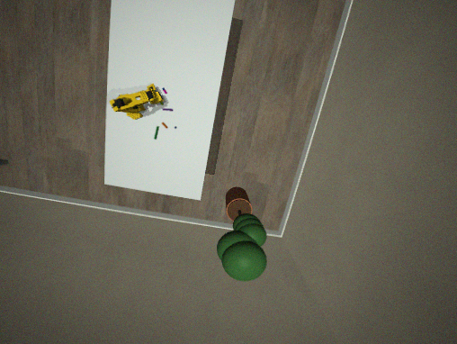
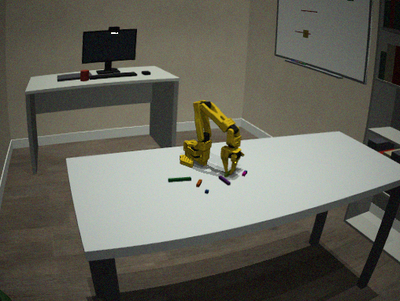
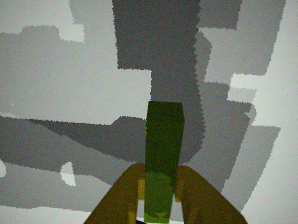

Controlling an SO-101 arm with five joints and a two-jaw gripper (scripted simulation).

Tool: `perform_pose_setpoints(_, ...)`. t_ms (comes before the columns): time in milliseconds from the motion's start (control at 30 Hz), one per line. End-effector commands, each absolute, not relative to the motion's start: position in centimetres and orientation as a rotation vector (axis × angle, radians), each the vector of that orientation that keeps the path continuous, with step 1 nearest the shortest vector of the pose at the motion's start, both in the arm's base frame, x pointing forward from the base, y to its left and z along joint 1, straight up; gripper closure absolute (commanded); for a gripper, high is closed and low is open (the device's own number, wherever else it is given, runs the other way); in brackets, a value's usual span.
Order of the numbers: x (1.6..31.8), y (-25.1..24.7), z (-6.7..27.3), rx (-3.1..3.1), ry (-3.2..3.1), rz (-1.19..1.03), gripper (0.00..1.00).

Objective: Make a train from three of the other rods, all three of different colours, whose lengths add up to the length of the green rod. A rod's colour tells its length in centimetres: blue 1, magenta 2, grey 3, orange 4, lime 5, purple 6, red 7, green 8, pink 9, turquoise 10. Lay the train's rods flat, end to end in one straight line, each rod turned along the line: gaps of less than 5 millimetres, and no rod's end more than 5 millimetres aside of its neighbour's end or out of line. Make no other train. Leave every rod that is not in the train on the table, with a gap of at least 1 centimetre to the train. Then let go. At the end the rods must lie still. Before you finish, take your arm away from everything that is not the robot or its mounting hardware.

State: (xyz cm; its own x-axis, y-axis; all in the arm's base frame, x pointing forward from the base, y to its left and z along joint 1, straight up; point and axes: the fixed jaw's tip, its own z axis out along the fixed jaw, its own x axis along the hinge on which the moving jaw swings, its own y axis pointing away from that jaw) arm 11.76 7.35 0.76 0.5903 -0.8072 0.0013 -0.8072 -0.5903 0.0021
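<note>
While clenched on the lime rod (image 3: pixel 164 145), needs only a heading. Gripper (image 3: pixel 161 176) state: jaws closed from both sides on the rod's near end, grasping it. Long axis of the lime rod: straight out ahead of the jaws in the wrist view, in line with the fingers, far end free. Cannot tell whether lifted off the table (image 2: pixel 315 189) or resting on it.

Places taken from the green rod (image 2: pixel 179 179), exterior view:
- Just beside its right end: orange rod (image 2: pixel 199 183).
- Farther right and nearer the camera: blue rod (image 2: pixel 206 191).
- Right again, past the orange: purple rod (image 2: pixel 224 180), lying slantwise.
- Farthest right of all: magenta rod (image 2: pixel 244 172).
- Between purple and magenta, a little behind them: the jaw tips with the lime rod, well apart from the green rod.

Judged sum: lime five, magenta two, blue one, equal to green's eight. Magenta near the jaws, just to their right. Blue nearer the green rod, on the far side of purple from the jaws.

Likely next: set lime flat with room off both ends, or butt one end to magenta, turned to match magenta's axis. Worth watching: purple close by, and due a proper gap from the train.
</note>
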Motion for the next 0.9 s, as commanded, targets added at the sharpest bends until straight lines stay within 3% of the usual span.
perform_pose_setpoints(0, 12.9, 8.0, 1.6, 2.859, -1.452, 0.064, 1.0)
perform_pose_setpoints(867, 13.0, 8.1, 2.8, 2.859, -1.452, 0.064, 1.0)
